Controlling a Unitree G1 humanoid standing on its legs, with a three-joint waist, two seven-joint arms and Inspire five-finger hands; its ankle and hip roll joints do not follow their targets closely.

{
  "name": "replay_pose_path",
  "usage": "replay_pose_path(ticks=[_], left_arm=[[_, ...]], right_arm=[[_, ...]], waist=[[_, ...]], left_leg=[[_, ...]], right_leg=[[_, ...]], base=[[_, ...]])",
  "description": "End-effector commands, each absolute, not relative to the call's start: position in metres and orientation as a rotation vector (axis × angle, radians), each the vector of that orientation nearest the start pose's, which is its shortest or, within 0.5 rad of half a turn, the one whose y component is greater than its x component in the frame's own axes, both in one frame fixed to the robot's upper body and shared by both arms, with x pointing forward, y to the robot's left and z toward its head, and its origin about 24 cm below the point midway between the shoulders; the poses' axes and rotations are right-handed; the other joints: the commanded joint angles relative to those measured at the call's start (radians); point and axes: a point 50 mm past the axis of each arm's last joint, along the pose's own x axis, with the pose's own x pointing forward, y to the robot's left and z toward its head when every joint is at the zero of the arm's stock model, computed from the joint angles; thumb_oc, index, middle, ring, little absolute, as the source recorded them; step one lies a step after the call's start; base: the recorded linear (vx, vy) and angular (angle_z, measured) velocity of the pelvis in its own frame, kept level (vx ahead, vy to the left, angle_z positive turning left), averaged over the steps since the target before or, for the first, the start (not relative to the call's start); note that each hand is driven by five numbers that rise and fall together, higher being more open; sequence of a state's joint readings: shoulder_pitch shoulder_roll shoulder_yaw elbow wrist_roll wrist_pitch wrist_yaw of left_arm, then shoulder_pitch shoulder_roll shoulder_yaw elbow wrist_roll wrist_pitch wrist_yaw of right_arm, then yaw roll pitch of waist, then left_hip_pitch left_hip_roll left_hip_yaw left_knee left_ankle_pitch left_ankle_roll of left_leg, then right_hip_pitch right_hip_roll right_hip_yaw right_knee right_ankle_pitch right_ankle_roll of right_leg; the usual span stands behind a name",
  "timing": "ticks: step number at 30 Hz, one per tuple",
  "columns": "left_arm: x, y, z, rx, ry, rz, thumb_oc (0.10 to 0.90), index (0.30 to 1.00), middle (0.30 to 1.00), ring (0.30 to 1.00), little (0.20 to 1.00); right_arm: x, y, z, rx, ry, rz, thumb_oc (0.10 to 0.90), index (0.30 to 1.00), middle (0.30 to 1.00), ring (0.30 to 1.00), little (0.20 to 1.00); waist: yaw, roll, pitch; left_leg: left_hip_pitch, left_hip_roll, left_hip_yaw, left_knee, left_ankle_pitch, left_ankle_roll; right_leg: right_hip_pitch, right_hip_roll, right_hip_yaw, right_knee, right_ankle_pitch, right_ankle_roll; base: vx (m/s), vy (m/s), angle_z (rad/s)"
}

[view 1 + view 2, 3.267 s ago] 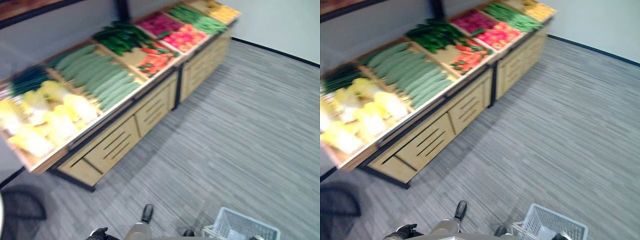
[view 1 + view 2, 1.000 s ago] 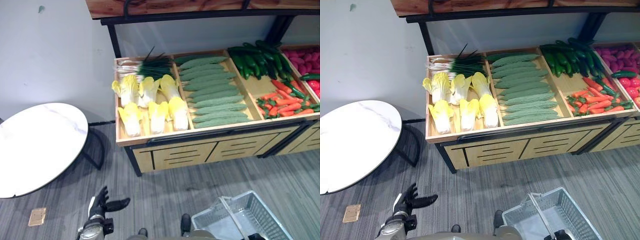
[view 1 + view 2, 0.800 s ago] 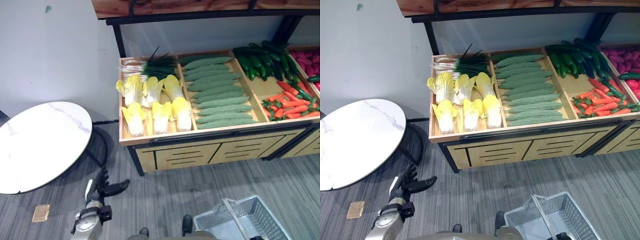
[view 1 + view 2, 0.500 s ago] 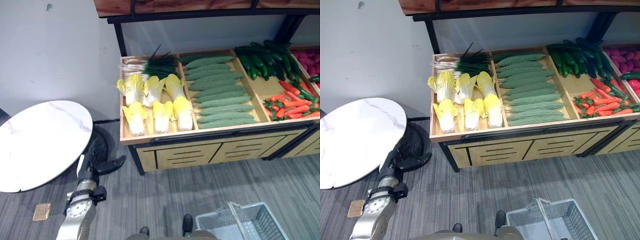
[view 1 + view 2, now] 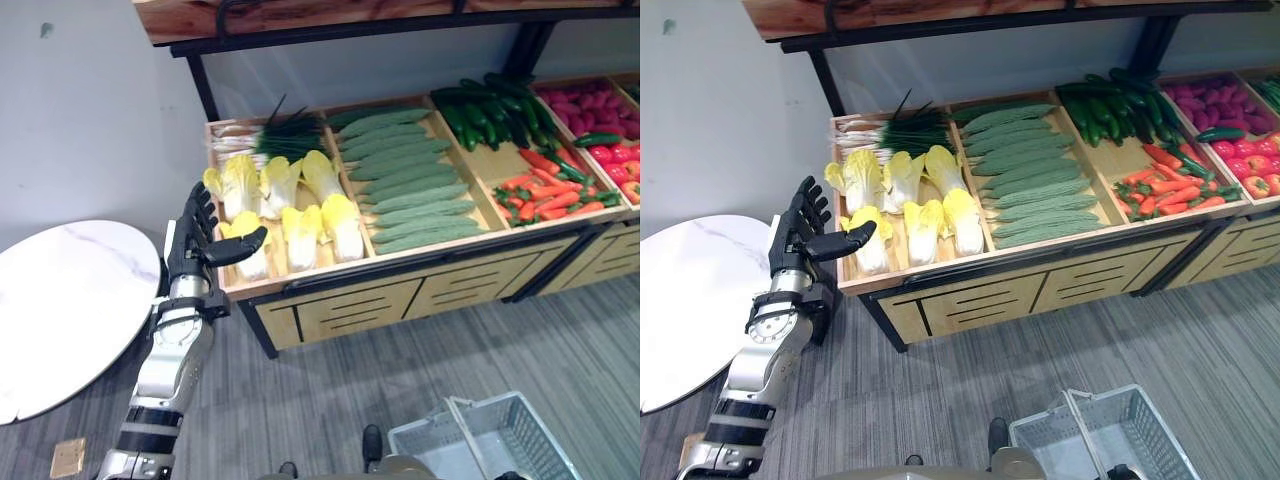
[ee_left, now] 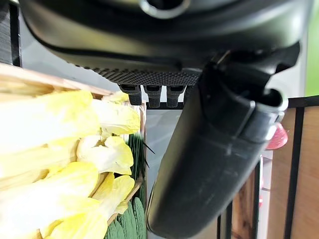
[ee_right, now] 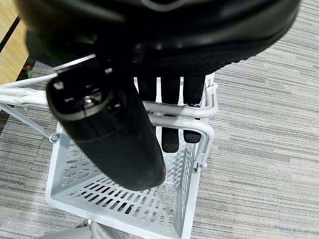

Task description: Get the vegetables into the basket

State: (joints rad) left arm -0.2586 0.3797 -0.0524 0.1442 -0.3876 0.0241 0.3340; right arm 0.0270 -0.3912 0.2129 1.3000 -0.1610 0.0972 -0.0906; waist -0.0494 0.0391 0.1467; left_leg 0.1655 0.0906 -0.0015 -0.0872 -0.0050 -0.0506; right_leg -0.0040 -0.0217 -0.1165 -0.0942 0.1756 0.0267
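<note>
I have the left robot hand (image 5: 195, 243) raised with fingers spread, holding nothing, at the cabbages (image 5: 300, 215) on the display stand (image 5: 400, 290). My right robot hand (image 7: 172, 114) curls round the basket (image 5: 490, 450) handle, keeping it ready; it's empty.
</note>
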Motion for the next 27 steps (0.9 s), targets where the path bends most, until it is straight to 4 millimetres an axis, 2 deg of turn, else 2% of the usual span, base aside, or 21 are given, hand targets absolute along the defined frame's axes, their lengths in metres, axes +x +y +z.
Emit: replay_pose_path(ticks=[1,7,10,13,17,27], left_arm=[[0.32,0.223,0.149,0.081,-0.339,0.328,0.9,1.0,1.0,1.0,1.0],[0.337,0.234,0.146,0.14,-0.28,0.411,0.9,1.0,1.0,1.0,1.0],[0.348,0.246,0.141,0.208,-0.218,0.504,0.9,1.0,1.0,1.0,1.0],[0.349,0.252,0.136,0.223,-0.188,0.531,0.9,1.0,1.0,1.0,1.0],[0.352,0.273,0.115,0.267,-0.051,0.61,0.9,1.0,1.0,1.0,1.0],[0.352,0.295,0.092,0.339,0.126,0.674,0.9,1.0,1.0,1.0,1.0]], right_arm=[[0.053,-0.307,-0.145,-0.813,1.439,0.002,0.4,0.3,0.3,0.3,0.3],[0.052,-0.31,-0.144,-0.846,1.435,-0.007,0.4,0.3,0.3,0.3,0.3],[0.054,-0.309,-0.144,-0.871,1.419,-0.016,0.4,0.3,0.3,0.3,0.3],[0.055,-0.309,-0.144,-0.881,1.412,-0.019,0.4,0.3,0.3,0.3,0.3],[0.065,-0.306,-0.143,-0.91,1.36,-0.005,0.4,0.3,0.3,0.3,0.3],[0.089,-0.299,-0.141,-0.95,1.255,0.022,0.4,0.3,0.3,0.3,0.3]], waist=[[-0.014,-0.065,-0.023],[-0.04,-0.058,-0.019],[-0.055,-0.057,-0.014],[-0.059,-0.058,-0.015],[-0.074,-0.061,-0.008],[-0.09,-0.069,0.024]], left_leg=[[-0.036,-0.022,0.033,0.0,-0.002,-0.039],[-0.04,-0.017,0.054,0.0,-0.015,-0.043],[-0.051,-0.013,0.072,0.0,-0.011,-0.048],[-0.05,-0.01,0.078,0.0,-0.013,-0.049],[-0.046,-0.007,0.093,0.0,-0.014,-0.053],[-0.087,0.007,0.112,0.0,0.003,-0.059]], right_leg=[[0.121,-0.056,0.044,0.007,-0.167,0.087],[0.109,-0.052,0.058,0.007,-0.173,0.095],[0.088,-0.046,0.07,0.007,-0.17,0.1],[0.086,-0.044,0.073,0.007,-0.171,0.102],[0.084,-0.04,0.083,0.007,-0.17,0.105],[0.032,-0.029,0.094,0.007,-0.151,0.107]], base=[[0.05,0.001,-0.18],[0.01,-0.001,-0.14],[0.0,-0.011,-0.08],[0.02,-0.005,-0.08],[0.01,-0.012,-0.13],[-0.05,-0.018,-0.06]])
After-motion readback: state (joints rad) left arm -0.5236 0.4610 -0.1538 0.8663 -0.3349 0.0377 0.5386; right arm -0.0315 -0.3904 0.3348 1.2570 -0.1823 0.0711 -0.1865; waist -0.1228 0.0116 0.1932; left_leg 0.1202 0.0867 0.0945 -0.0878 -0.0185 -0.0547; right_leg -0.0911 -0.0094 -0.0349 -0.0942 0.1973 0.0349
